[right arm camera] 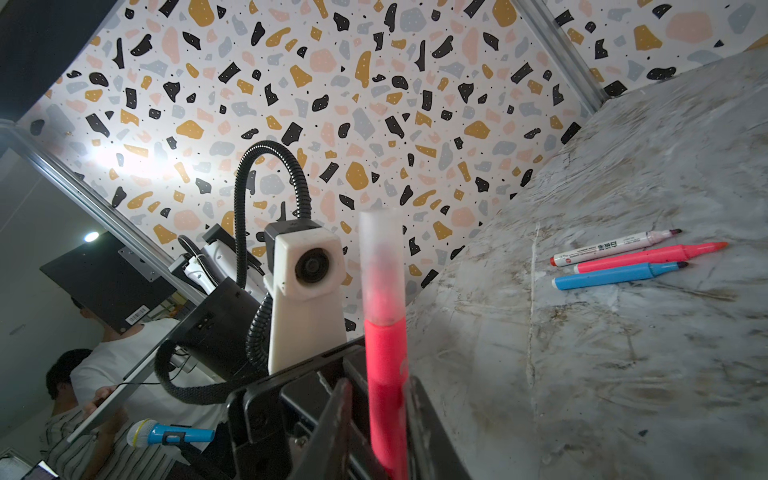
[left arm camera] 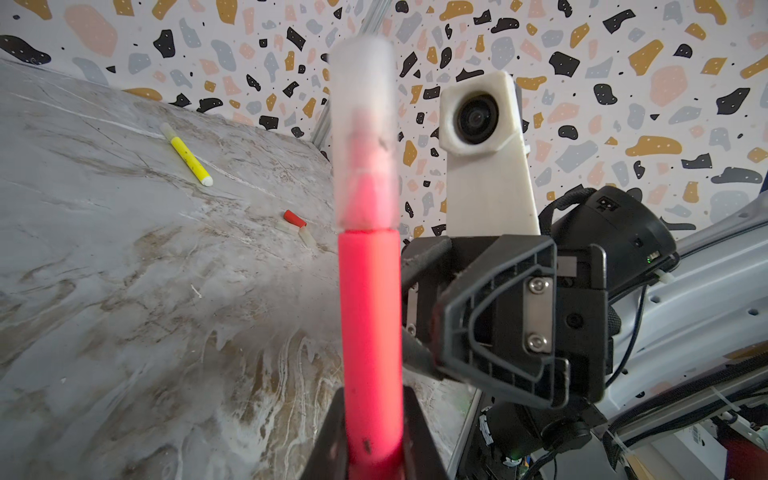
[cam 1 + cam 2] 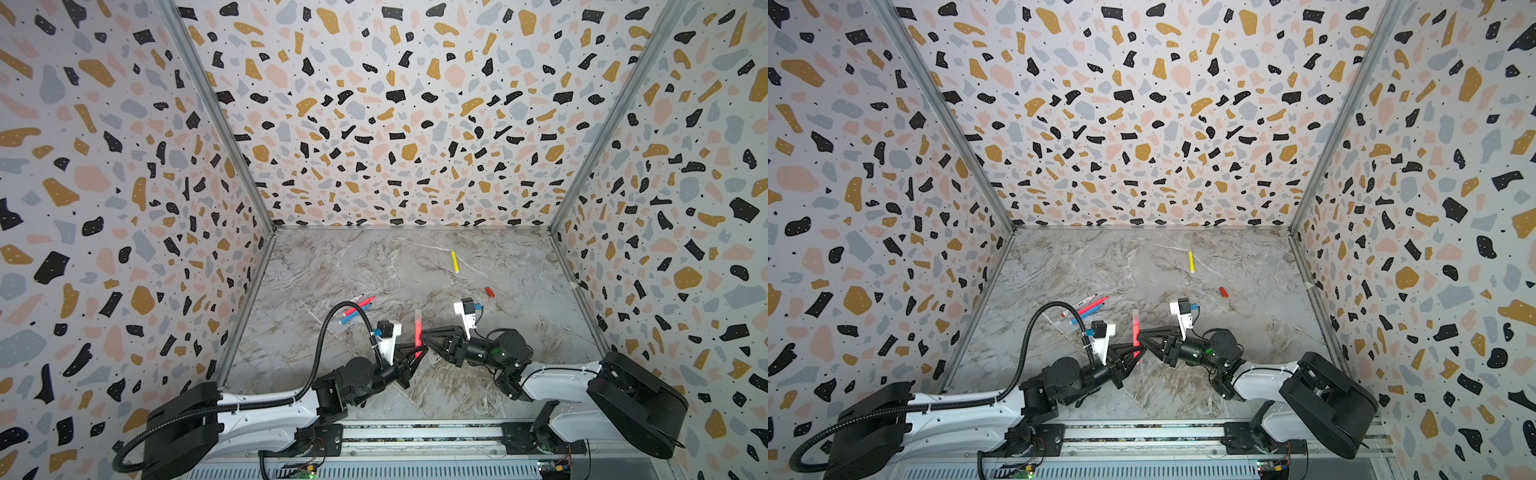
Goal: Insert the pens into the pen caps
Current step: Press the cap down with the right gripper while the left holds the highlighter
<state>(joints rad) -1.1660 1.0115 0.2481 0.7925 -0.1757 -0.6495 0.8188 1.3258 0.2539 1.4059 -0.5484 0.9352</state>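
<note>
Above the middle of the surface's (image 3: pixel 374 257) near half, the left pincer (image 3: pixel 417 354) is pressed together on the lower barrel of a pink-red pen (image 3: pixel 418 328), holding it clear of the surface. A frosted cap (image 2: pixel 365 137) sits over the pen's far end, down to the barrel's shoulder. The right pincer (image 3: pixel 424 338) has a finger on each side of the same barrel, just above the left pincer's grip. I cannot tell whether its fingers press the pen or stand just off it.

Toward the left edge lie a white pen (image 1: pixel 615 246), a second pink-red pen (image 1: pixel 648 255) and a blue pen (image 1: pixel 619 274), close together and uncapped. A yellow pen (image 3: pixel 454 262) lies near the far edge, right of the middle. Between it and the right pincer lies a red cap (image 3: pixel 489 291), with two clear caps (image 2: pixel 307 237) just beside it.
</note>
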